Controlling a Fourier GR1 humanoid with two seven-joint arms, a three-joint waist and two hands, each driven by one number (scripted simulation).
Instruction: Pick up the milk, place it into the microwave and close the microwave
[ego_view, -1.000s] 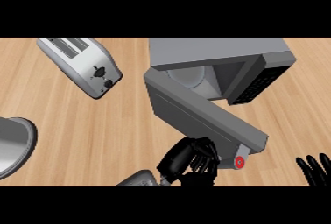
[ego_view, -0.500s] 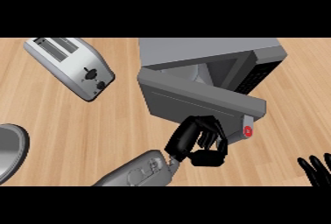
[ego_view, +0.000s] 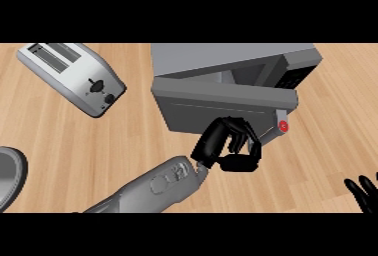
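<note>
- The left hand (ego_view: 227, 145) reaches up from the lower middle of the head view on its grey forearm (ego_view: 151, 187), its black fingers curled with nothing seen between them, their tips against the lower front face of the microwave door (ego_view: 221, 105)
- The door stands partly open, leaving a dark wedge-shaped gap that widens to the right; a red button (ego_view: 283, 127) sits at the door's right end, just beside the hand
- The milk does not show; it is possibly inside the microwave behind the door, though the gap is too dark to tell
- The right hand (ego_view: 364, 192) rests at the lower right edge, fingers straight and spread, pointing up
- A silver toaster (ego_view: 72, 77) lies on the wooden desk (ego_view: 74, 145) at upper left, well apart from the microwave
- The rim of a grey plate (ego_view: 9, 176) shows at the left edge
</note>
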